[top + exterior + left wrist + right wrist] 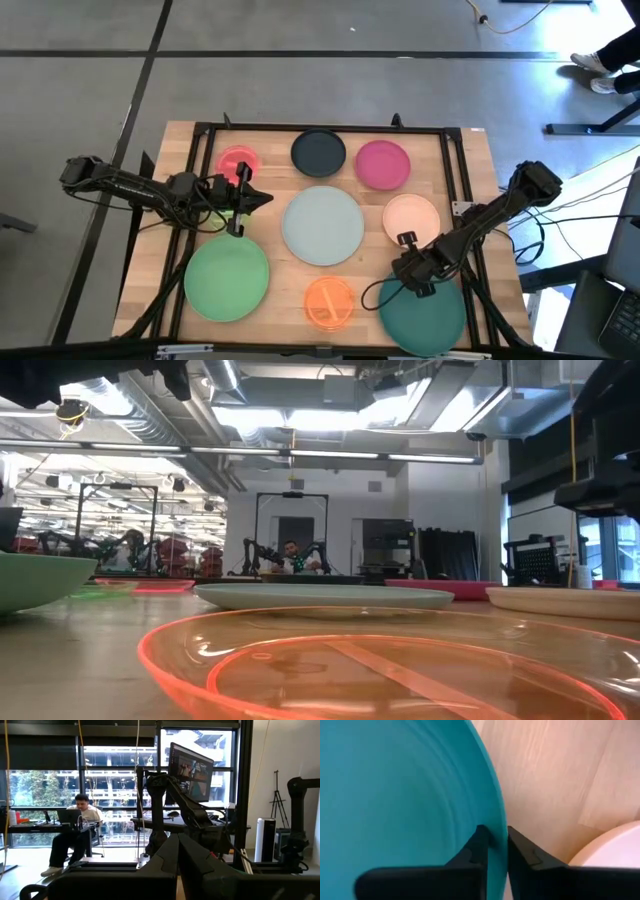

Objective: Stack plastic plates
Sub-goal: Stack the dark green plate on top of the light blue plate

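Note:
Nine plates are spread over the wooden table. In the high view the red-pink (pixel 238 162), navy (pixel 318 152) and magenta (pixel 382 164) plates sit along the far side. The pale grey-blue plate (pixel 322 225) is in the middle, with the peach plate (pixel 411 218) to its right. Light green (pixel 226 278), orange (pixel 328 303) and teal (pixel 422 312) plates lie along the near side. A sliver of the lime plate (pixel 232 212) shows under the left arm. My left gripper (pixel 262 198) hovers shut above the table, pointing right. My right gripper (pixel 405 272) is shut on the teal plate. My right gripper pinches the teal plate's rim (pixel 500 827) at its far-left part. One finger (pixel 479 842) is over the plate's inner side and the other (pixel 522 847) is outside it, above the wood. The fingers come from above, slanting down. Whether the plate is lifted cannot be told.
A black frame (pixel 330 128) borders the tabletop. The orange plate (pixel 380 660) lies nearest the low camera, with the grey-blue plate (pixel 320 596) behind it. A seated person (pixel 80 827) is in the room beyond the table. Bare wood shows between the plates.

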`<state>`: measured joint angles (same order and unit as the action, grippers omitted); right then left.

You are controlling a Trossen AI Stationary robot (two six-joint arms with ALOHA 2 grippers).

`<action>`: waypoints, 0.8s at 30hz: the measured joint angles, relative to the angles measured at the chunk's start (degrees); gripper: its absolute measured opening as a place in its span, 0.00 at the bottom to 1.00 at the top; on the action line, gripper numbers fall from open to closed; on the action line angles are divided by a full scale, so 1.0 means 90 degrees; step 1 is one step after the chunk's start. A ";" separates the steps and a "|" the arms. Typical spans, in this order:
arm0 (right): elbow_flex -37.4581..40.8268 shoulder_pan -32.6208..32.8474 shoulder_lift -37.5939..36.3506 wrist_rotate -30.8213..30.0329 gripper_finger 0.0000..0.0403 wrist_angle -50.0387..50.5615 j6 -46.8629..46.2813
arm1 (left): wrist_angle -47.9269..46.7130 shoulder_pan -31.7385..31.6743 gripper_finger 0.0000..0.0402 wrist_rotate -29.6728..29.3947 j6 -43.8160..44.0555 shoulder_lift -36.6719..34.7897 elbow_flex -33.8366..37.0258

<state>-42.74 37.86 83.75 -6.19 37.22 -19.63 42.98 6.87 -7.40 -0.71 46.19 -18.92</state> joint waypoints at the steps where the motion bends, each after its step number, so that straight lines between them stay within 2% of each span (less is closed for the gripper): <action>1: -0.0002 0.0000 -0.0003 0.0026 0.03 -0.0007 0.0001 | 0.0001 0.0000 0.00 0.0000 0.0000 0.0000 0.0000; 10: -0.0056 -0.0002 -0.0126 0.0162 0.01 0.0072 -0.0001 | 0.0027 0.0000 0.00 0.0000 0.0000 0.0000 0.0000; 16: -0.0345 -0.0017 -0.0485 0.0142 0.00 0.0143 0.0007 | 0.0032 0.0001 0.00 0.0000 0.0001 0.0000 0.0000; 24: -0.0800 -0.0438 -0.1069 0.0123 0.00 0.0557 -0.0059 | 0.0049 0.0002 0.00 0.0000 0.0005 0.0000 0.0000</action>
<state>-49.94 33.92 74.13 -5.08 42.23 -20.15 43.42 6.90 -7.40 -0.67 46.19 -18.92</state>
